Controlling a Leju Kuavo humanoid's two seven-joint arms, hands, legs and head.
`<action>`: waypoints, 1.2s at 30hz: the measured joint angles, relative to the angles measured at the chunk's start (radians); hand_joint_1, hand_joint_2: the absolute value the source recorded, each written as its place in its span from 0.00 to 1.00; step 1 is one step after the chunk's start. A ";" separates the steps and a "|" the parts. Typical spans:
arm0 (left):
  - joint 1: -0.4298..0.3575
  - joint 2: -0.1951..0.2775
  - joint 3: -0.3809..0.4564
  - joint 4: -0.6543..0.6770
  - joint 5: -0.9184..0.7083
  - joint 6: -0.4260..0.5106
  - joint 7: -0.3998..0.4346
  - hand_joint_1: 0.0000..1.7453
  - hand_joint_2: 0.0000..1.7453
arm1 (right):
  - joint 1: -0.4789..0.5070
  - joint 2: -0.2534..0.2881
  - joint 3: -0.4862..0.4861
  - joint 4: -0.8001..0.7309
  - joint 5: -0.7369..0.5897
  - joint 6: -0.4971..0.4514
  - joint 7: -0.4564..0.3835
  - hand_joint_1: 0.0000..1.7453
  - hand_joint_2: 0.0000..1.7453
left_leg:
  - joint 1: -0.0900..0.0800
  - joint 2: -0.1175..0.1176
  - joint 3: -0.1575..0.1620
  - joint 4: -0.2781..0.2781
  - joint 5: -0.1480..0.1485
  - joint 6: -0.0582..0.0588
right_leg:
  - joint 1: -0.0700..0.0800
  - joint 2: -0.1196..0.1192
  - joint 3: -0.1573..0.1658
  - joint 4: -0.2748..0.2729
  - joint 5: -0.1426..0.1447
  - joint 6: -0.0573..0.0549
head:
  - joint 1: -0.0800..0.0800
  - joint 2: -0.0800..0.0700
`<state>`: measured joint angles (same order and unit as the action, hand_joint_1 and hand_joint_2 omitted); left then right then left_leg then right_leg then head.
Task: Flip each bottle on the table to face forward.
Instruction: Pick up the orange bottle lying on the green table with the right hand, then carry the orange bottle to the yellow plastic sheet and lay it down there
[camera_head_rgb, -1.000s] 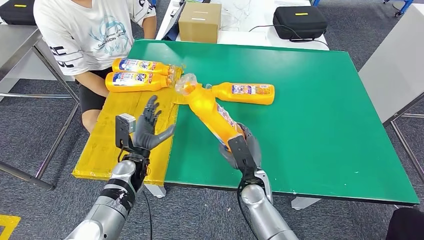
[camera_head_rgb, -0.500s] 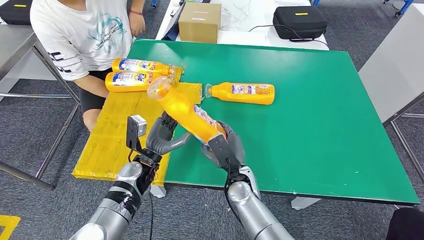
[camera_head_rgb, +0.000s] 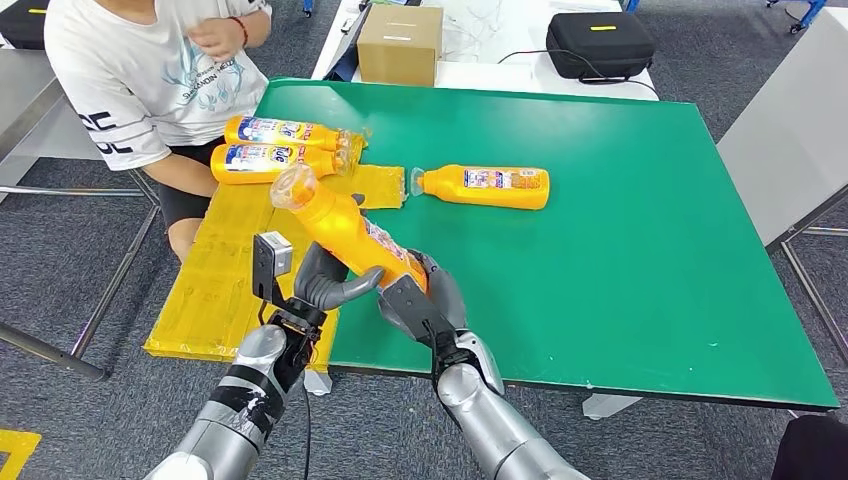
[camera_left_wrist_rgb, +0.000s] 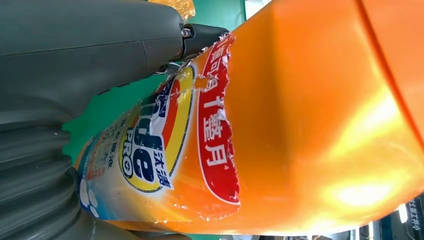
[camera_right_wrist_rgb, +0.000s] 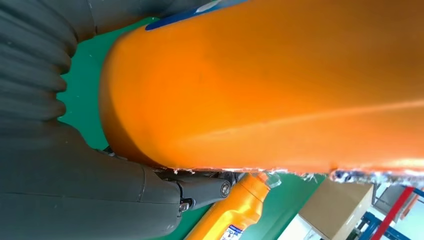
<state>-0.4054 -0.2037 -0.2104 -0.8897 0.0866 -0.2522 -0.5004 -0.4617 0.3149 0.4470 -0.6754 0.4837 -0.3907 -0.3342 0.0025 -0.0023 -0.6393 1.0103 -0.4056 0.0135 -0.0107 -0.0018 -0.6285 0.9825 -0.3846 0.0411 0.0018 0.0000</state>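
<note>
Now right robot hand (camera_head_rgb: 418, 296) gripping tilted bottle (camera_head_rgb: 345, 228)

- The right half of the green desk (camera_head_rgb: 640, 270) lies bare from the near edge to the far edge: broad room for a hand.
- One lying bottle (camera_head_rgb: 487, 186) crosses the desk's middle, cap toward the yellow board (camera_head_rgb: 215, 280).
- Two bottles (camera_head_rgb: 280, 147) lie side by side at the board's far end, blocking that corner.
- A seated person (camera_head_rgb: 150, 80) is just beside those two, closing off the far left.
- The near part of the board is bare.
- The held bottle (camera_head_rgb: 345, 232) slants between the left hand (camera_head_rgb: 320, 278) and right hand (camera_head_rgb: 415, 295), above the seam of board and desk.
</note>
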 joint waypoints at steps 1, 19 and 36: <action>0.002 0.000 -0.001 -0.002 0.000 0.001 -0.001 0.00 1.00 | -0.001 0.000 0.002 0.005 0.000 0.000 0.002 1.00 1.00 | 0.000 0.000 0.000 0.000 0.000 0.000 | 0.000 0.000 0.000 0.000 0.000 0.000 | 0.000 0.000; 0.026 0.003 -0.004 -0.032 0.008 0.003 0.008 1.00 1.00 | -0.018 0.017 0.031 0.064 0.037 -0.007 0.030 0.99 1.00 | 0.000 0.000 0.000 0.000 0.000 0.000 | 0.000 0.000 0.000 0.000 0.000 0.000 | 0.000 0.000; 0.033 0.003 0.010 -0.040 -0.035 0.106 -0.013 1.00 1.00 | -0.003 0.022 0.039 0.020 0.011 -0.037 0.008 0.00 1.00 | 0.000 0.000 0.000 0.000 0.000 0.000 | 0.000 0.000 0.000 0.000 0.000 0.000 | 0.000 0.000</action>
<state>-0.3724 -0.2004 -0.2007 -0.9297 0.0517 -0.1461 -0.5133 -0.4645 0.3372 0.4856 -0.6551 0.4943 -0.4273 -0.3258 0.0025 -0.0022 -0.6392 1.0103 -0.4056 0.0135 -0.0106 -0.0017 -0.6287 0.9825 -0.3846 0.0410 0.0019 0.0000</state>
